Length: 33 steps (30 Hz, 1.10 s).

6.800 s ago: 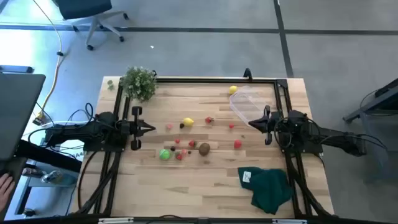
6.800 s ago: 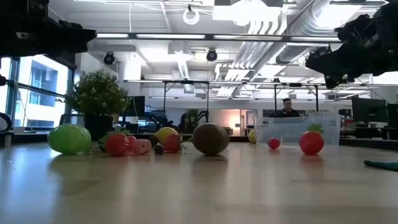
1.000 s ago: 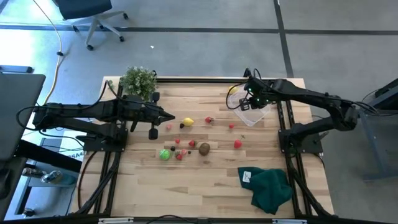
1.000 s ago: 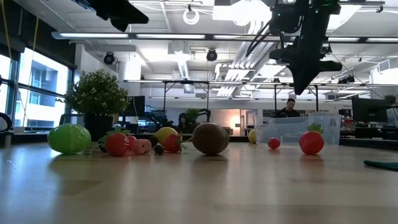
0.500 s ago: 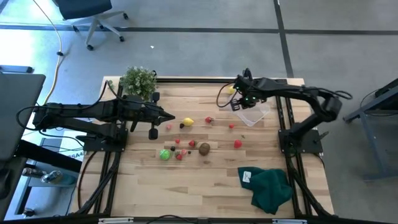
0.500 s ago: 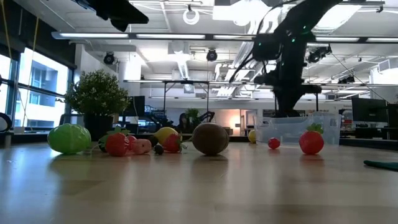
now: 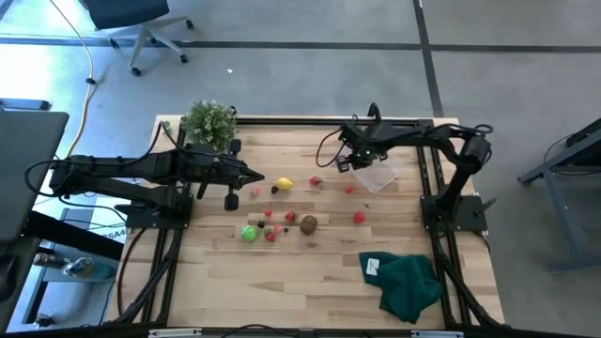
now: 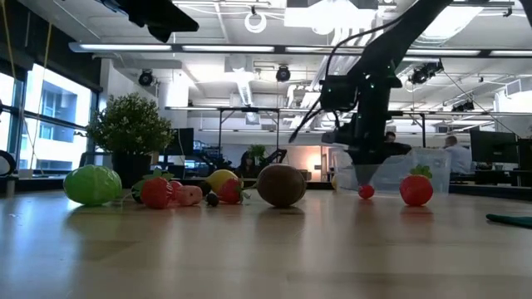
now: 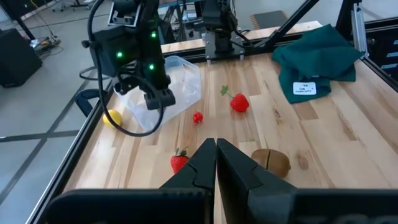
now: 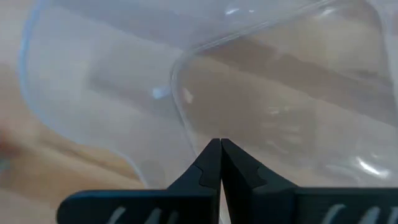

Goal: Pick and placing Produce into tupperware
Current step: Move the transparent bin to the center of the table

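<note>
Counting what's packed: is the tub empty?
Empty: the right wrist view shows only bare wood through the clear tub; the fruit lies on the table.

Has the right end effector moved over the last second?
Yes. In the high view the right end effector has swung leftward across the tupperware toward the table's middle, away from the right frame rail.

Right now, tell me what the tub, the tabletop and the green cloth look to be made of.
Tub: clear, glossy plastic by the look; the wood shows through its walls and its rim catches highlights.
Tabletop: pale wood in jointed strips with visible grain, a smooth, slightly shiny finish.
Green cloth: soft matte fabric, crumpled into folds, with a white sewn label; the fibre cannot be told.
</note>
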Motion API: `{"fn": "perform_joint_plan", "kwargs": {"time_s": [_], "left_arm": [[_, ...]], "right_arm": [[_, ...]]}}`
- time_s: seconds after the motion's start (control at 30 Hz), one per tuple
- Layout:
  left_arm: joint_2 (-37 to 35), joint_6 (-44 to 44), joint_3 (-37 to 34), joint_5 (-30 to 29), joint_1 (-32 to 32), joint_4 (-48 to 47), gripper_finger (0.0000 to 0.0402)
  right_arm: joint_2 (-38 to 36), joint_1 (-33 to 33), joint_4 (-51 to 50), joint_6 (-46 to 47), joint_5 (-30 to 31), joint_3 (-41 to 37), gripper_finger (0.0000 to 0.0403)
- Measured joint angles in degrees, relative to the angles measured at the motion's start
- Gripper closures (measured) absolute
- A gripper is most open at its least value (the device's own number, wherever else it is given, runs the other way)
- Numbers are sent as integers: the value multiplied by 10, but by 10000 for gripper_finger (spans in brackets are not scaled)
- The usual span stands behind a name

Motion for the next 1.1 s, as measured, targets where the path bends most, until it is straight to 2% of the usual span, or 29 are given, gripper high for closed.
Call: {"fn": "perform_joint_plan", "kwargs": {"time_s": [0.37,0.53,0.67,0.8,1.1], "left_arm": [[0,-6,0,0,0,0,396],[0,-8,0,1,0,0,396],[0,-14,0,1,0,0,396],[0,-19,0,1,0,0,396],[0,-20,0,6,0,-3,396]], "right_arm": [[13,34,123,5,-98,1,401],[56,39,114,2,-89,39,401],[88,52,92,-15,-64,106,401],[133,61,16,-53,-40,200,401],[264,85,-104,-123,-43,419,401]]}}
